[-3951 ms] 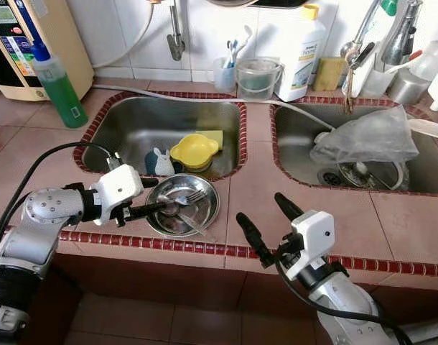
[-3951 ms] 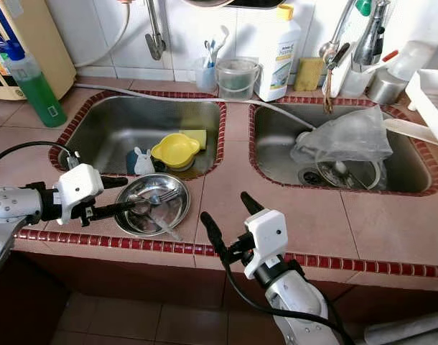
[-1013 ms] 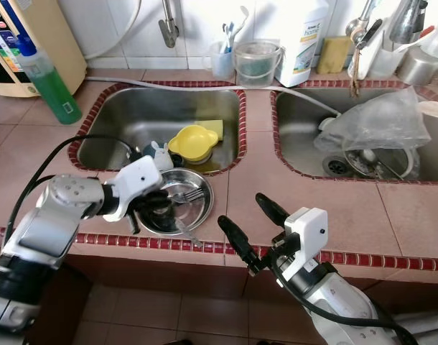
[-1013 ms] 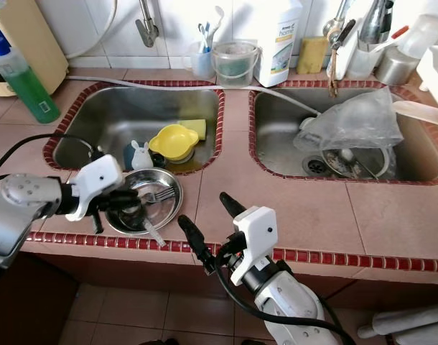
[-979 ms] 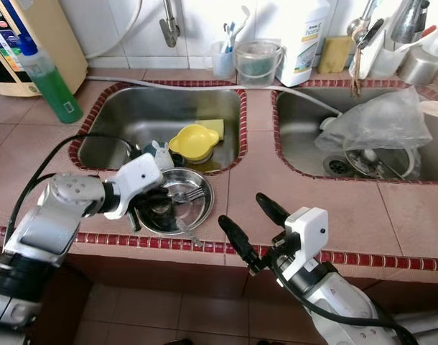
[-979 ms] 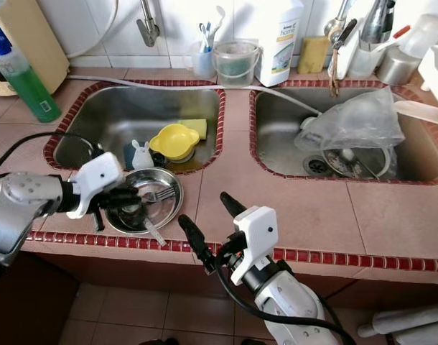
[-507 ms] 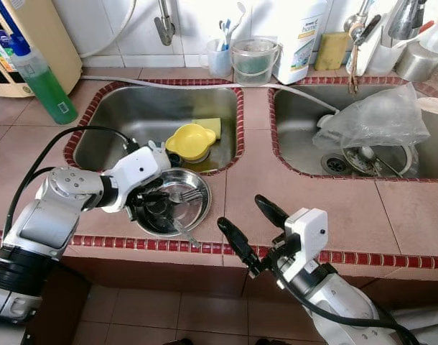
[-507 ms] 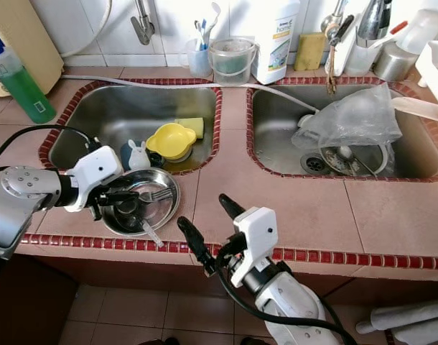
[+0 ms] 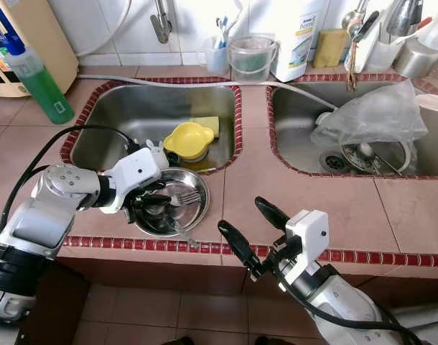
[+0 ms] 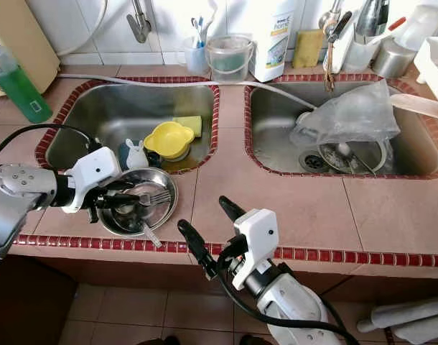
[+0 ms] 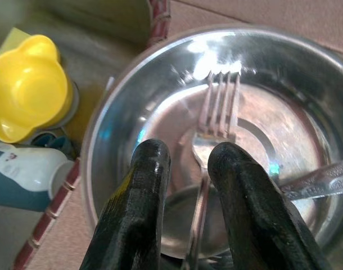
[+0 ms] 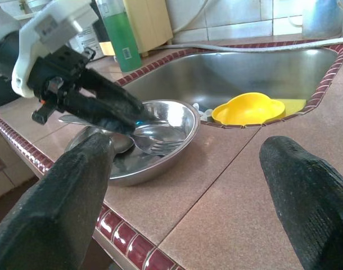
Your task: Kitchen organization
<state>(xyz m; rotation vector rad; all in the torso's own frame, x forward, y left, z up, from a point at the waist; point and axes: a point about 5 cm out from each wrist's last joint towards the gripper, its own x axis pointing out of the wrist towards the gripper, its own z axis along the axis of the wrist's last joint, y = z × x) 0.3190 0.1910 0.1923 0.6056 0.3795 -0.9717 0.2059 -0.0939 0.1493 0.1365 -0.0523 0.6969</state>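
A shallow steel bowl sits on the tiled counter at the front edge of the left sink. A fork lies in it, tines toward the right, beside another utensil that pokes over the front rim. My left gripper reaches into the bowl from the left. In the left wrist view its fingers are open around the fork handle. My right gripper hangs open over the counter's front edge, right of the bowl, holding nothing.
The left sink holds a yellow bowl, a yellow sponge and a small rabbit figure. A green soap bottle stands at the far left. A crumpled plastic bag lies in the right sink. Cups and bottles line the back wall.
My left gripper has swung from the bowl's left rim to over its middle, and its fingers have settled open around the fork handle. The right arm has barely moved; the camera has shifted slightly.
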